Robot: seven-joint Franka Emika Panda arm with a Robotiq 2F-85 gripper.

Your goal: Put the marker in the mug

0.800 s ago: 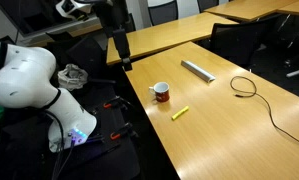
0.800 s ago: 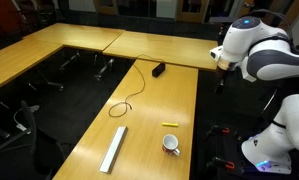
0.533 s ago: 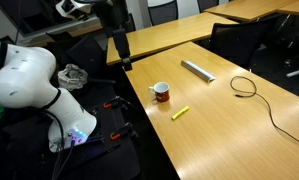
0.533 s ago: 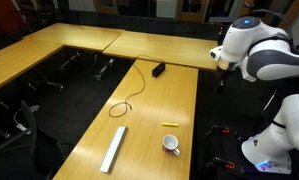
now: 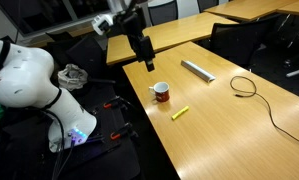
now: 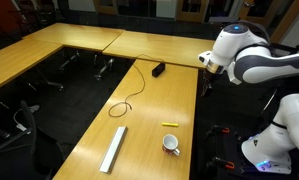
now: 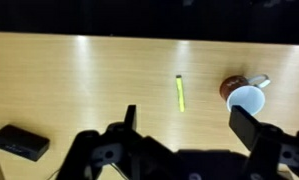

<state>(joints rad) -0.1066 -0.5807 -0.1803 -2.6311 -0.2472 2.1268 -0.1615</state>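
- A small black rectangular box (image 7: 19, 143) lies at the far left of the pale wooden table (image 7: 79, 80).
- The dark Robotiq gripper (image 7: 189, 125) hangs above, fingers spread wide, empty.
- The thin bright yellow marker (image 7: 180, 92) lies flat, near the mug but apart.
- The small red, white-lined mug (image 7: 247, 100) stands rightmost.
- Likely the approach step; next, descend and straddle the marker.

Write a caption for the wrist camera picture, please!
Open gripper hovers over the wooden table, where a yellow marker lies near a red mug.
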